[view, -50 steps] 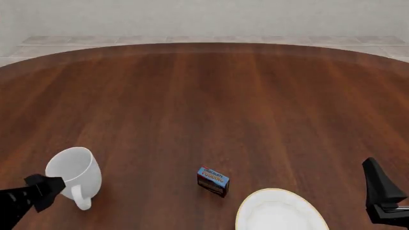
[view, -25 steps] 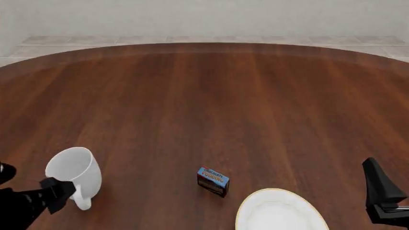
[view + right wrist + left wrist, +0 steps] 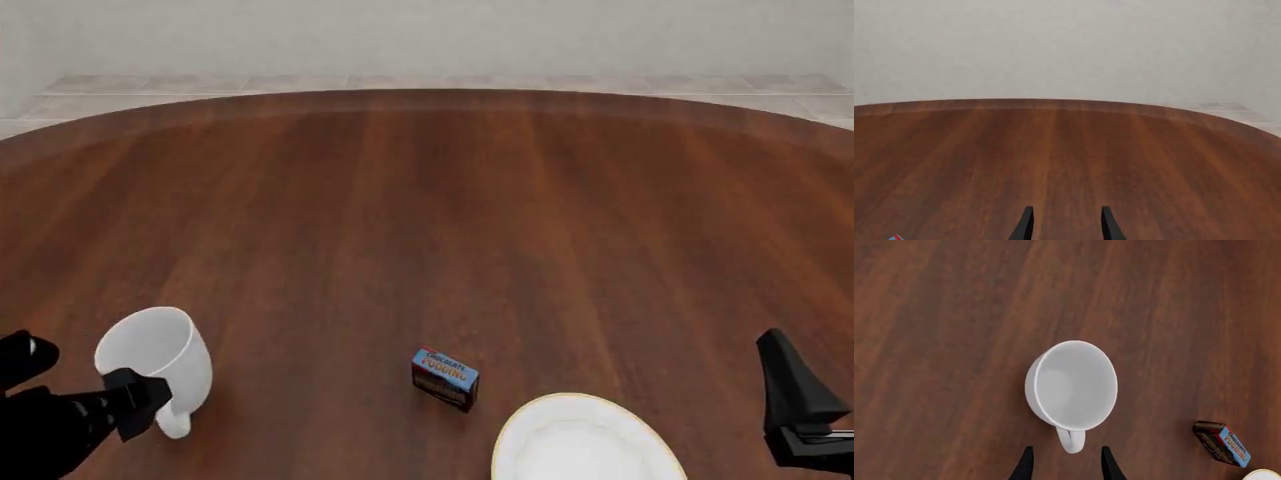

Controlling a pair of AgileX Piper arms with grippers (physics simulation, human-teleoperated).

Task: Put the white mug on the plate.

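Note:
The white mug (image 3: 158, 358) stands upright at the table's near left, its loop handle (image 3: 1071, 440) pointing toward me. My left gripper (image 3: 138, 400) is open just behind that handle. In the left wrist view its two dark fingertips (image 3: 1026, 464) flank the handle's line, a little short of it and apart from the mug. The plate (image 3: 577, 442), white with a pale gold rim, lies at the near right, cut off by the picture's lower edge. My right gripper (image 3: 801, 412) hangs open to the right of the plate with nothing between its fingers.
A small blue and red box (image 3: 445, 378) stands between the mug and the plate, close to the plate's left rim. The round wooden table (image 3: 441, 220) stretches away to a curved far edge with a pale wall behind.
My left gripper has slid to the right, closer to the mug's handle, and more of its arm shows. The mug, box, plate and right arm have not moved.

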